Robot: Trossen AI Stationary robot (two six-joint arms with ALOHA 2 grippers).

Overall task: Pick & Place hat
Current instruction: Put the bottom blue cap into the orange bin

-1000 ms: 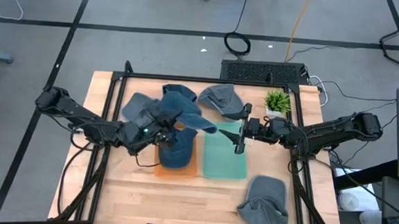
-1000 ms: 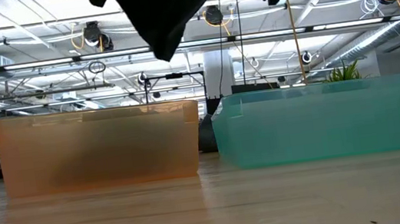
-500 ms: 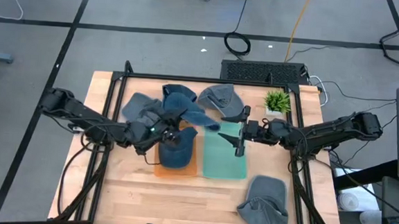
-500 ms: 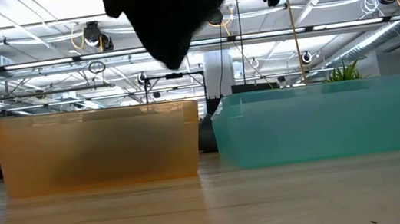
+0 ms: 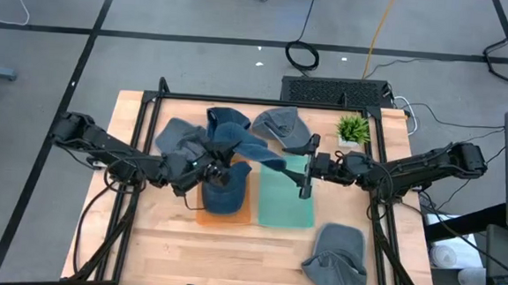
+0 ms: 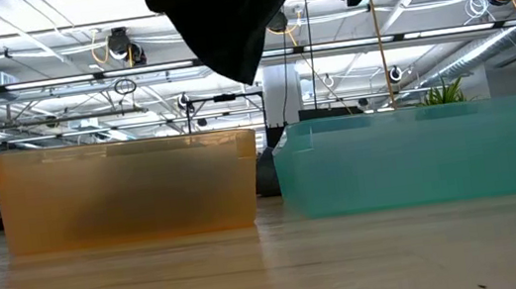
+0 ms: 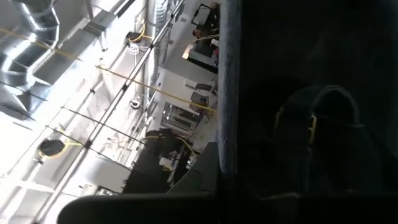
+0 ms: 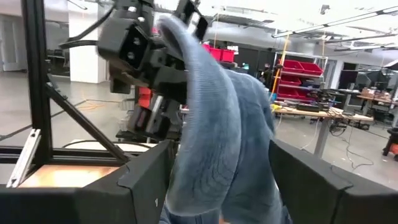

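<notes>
Risk: could drape across the shared rim between the bins if let go now, since half overhangs the teal side.
Wooden table (image 5: 159, 243): pale planks, flat, hard.
Orange translucent plastic bin (image 6: 124, 192): rigid, straight-walled, already holding a dark blue cap (image 5: 223, 194).
Teal translucent plastic bin (image 6: 409, 156): same shape, just beside the orange one.
Blue soft fabric hat (image 5: 241, 143): limp, folded, hanging in the air over both bins.
Left gripper (image 5: 210, 163): clamped on the hat's fabric.
Right gripper (image 5: 306, 170): fingers apart, near the hat's hanging edge, over the teal bin.
</notes>
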